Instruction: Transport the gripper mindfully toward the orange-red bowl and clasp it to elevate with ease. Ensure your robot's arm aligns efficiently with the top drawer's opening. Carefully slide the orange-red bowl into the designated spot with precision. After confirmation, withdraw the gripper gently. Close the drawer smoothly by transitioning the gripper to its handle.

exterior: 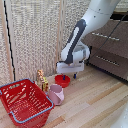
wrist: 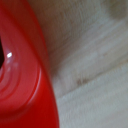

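The white boxy gripper (exterior: 66,70) hangs directly over the small glossy orange-red bowl (exterior: 62,80), which sits on the pale wooden surface (exterior: 95,100) beside a pink mug (exterior: 55,93). Finger state cannot be told. Grasping well likely requires straddling the rim squarely.

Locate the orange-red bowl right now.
Exterior view: the orange-red bowl sits on the wooden floor directly under the gripper, just beyond the pink mug.

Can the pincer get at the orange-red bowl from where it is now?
Probably yes. The pincer sits right over the orange-red bowl, with the pink mug and red basket off to the side, not between them.
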